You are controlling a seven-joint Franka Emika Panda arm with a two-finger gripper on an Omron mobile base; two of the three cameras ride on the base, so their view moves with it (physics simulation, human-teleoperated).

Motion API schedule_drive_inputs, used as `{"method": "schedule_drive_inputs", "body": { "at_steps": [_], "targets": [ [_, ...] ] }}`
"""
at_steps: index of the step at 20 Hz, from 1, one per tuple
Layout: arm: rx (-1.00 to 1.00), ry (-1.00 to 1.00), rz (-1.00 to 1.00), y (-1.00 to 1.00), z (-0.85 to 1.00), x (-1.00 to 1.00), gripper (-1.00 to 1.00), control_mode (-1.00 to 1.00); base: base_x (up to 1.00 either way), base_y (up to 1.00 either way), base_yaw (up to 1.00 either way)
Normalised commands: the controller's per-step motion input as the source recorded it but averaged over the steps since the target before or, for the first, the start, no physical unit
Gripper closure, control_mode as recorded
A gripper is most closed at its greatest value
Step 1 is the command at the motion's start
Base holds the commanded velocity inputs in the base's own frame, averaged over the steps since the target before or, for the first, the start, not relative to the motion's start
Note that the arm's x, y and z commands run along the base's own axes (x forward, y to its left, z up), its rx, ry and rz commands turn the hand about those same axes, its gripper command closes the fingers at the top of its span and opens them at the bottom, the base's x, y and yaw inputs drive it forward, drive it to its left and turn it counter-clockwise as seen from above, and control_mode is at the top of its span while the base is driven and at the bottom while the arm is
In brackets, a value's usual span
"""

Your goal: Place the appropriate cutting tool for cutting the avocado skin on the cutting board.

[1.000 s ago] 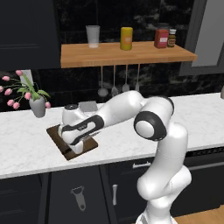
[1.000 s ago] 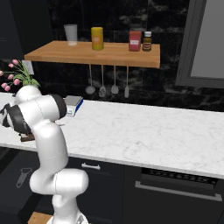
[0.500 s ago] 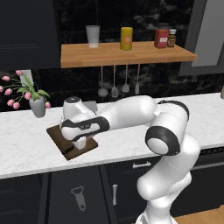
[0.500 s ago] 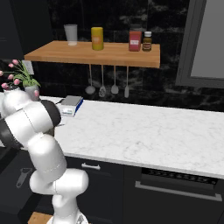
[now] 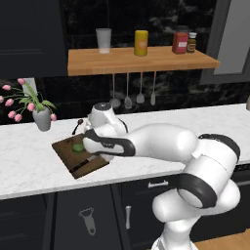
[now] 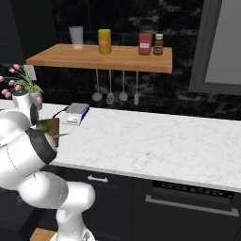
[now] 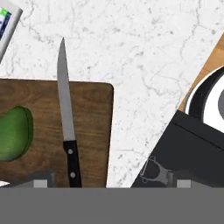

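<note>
The knife [image 7: 67,124] is seen lying on the cutting board [image 7: 89,131], its tip overhanging the far edge and its handle end cut off. The avocado [image 7: 14,133] rests beside it on the board. Whether the gripper is open cannot be told; its tips are hidden

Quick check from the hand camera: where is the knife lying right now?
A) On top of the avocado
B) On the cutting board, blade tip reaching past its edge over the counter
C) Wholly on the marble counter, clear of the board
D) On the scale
B: in the hand view the knife lies on the cutting board beside the avocado, its tip extending past the board's edge over the white counter.
</note>
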Motion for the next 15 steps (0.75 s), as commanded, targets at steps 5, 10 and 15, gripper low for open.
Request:
{"method": "schedule_drive_inputs", "body": {
  "at_steps": [5,10,15],
  "targets": [
    [0.02,-0.04,0.0,-0.74,0.3,-0.01,-1.0,-1.0,0.0,0.0,0.0],
    [0.04,-0.01,0.0,-0.72,0.25,0.0,-1.0,-1.0,0.0,0.0,0.0],
    [0.07,0.0,0.0,-0.77,0.14,0.0,-1.0,-1.0,0.0,0.0,0.0]
  ]
}}
